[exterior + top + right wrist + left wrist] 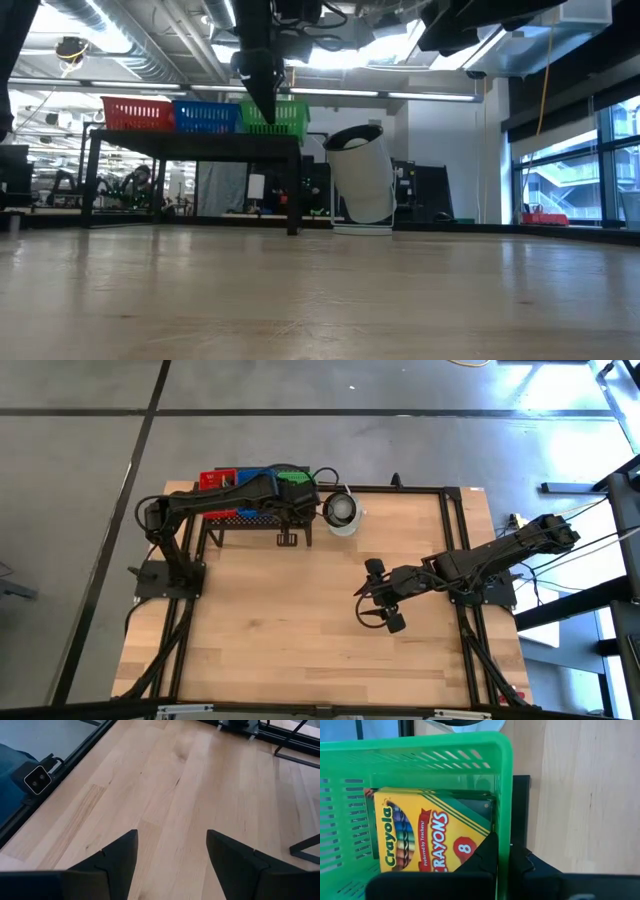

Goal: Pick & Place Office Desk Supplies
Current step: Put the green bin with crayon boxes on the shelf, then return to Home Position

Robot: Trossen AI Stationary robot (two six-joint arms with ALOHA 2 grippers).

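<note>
Crayola crayon box [427, 836] lies inside the green basket [505, 785] on the black stand [255, 520]. Left gripper [502, 855] straddles the basket's wall; fingers are shut on it. Recommend lifting clear of the rim. Right gripper [172, 852] hangs partly open, empty, above the table [300, 620].

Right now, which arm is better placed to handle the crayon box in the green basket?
Left. Its gripper is at the green basket, straddling its wall beside the crayon box. The right gripper hangs open over bare table, well away from the baskets.
</note>
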